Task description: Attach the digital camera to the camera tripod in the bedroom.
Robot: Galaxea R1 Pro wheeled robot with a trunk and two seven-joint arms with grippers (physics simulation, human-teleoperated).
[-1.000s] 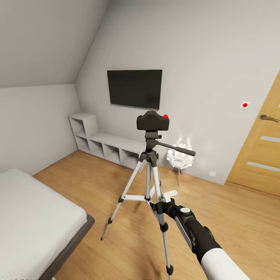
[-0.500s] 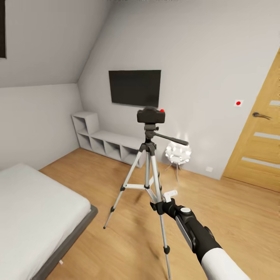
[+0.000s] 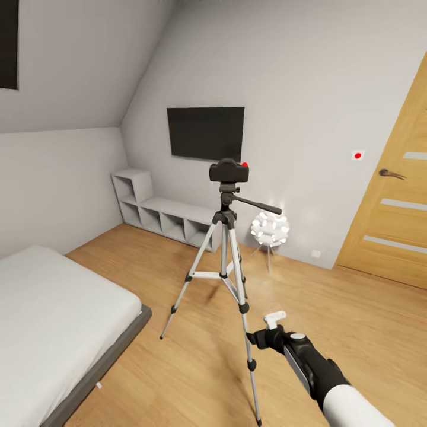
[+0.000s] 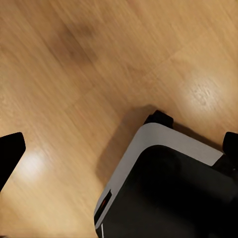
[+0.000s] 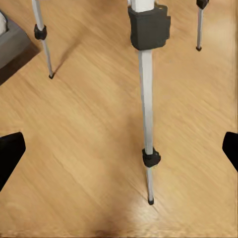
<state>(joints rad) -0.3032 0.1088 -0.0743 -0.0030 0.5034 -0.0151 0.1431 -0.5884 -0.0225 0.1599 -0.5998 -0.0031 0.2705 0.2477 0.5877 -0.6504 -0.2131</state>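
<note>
Since the earlier frames the whole head view has drawn back from the tripod, so the camera has moved, and the right arm now sits lower and clear of the tripod's near leg, where a second ago it was up against it.

At the left edge of the wood floor (image 3: 356, 320) stands the white bed on its dark grey frame (image 3: 53, 314), under the sloped grey ceiling with a dark skylight (image 3: 8, 44). Against the far wall runs a low white cubby shelf (image 3: 160, 213), with a flat black wall television (image 3: 206, 133) above it.

Near the middle of the floor stands the tall camera tripod with three silver telescoping legs and black joints (image 3: 228, 267), all three feet on the boards. The small black boxy digital camera with a red dot on top (image 3: 228, 171) sits upright on the tripod's black pan head, whose long handle points toward the right. The right wrist view looks along the near leg (image 5: 147, 119) down to its foot.

Just behind and right of the tripod glows a small white ball lamp on thin legs (image 3: 270, 228). The right gripper (image 3: 274, 323) hangs low, near the tripod's near leg but apart from it; its jaws are spread wide with nothing between them. In the left wrist view the left gripper's dark tips sit at the frame's edges, jaws wide apart and empty, over the robot's grey-and-black base (image 4: 168, 188). At the right edge stands an oak door with a metal handle (image 3: 391, 219).
</note>
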